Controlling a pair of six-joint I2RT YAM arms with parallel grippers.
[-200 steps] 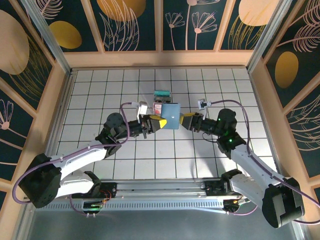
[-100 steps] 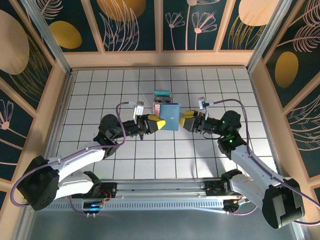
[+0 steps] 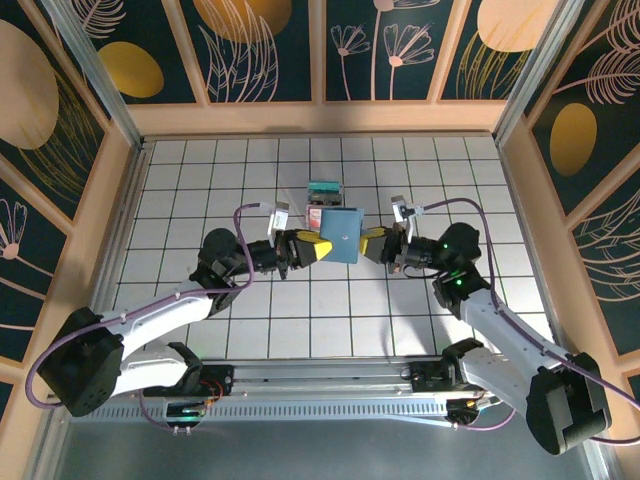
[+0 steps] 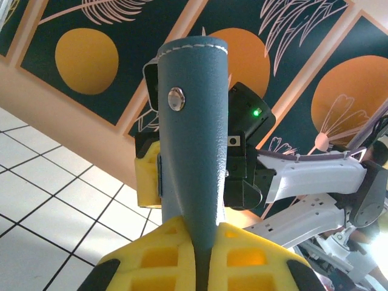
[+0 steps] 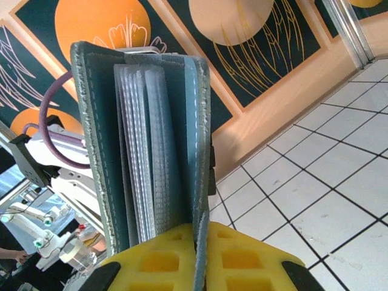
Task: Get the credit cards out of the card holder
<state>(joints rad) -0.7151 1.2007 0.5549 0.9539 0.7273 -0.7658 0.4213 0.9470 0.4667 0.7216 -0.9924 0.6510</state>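
Holder: the slate-blue holder (image 3: 342, 233) hangs in the air over the middle of the table (image 3: 200, 180), gripped from both sides so it can be worked open without pressing on the tiles
Left gripper: the left gripper (image 3: 318, 247) has its yellow fingers clenched on the holder's near edge, both covers together; the face with the round snap (image 4: 176, 98) is turned to its wrist camera; it looks to serve as the anchor
Right gripper: the right gripper (image 3: 372, 240) is clamped on one cover alone at the opposite, open edge; the other cover stands free beside its pad, so drawing the arms apart would likely spread the holder
Sleeves: clear ribbed sleeves (image 5: 145, 151) sit edge-on between the covers; they look empty from here, though their depths are hidden
Cards: the teal card (image 3: 322, 187) and the whitish-pink card (image 3: 315, 213) lie on the table just beyond the holder, close together and apart from both grippers
Progress: judging by this, both cards are still out, and what is left looks to be putting them into the holder
Risk: the holder could drop onto the cards if one grip slips
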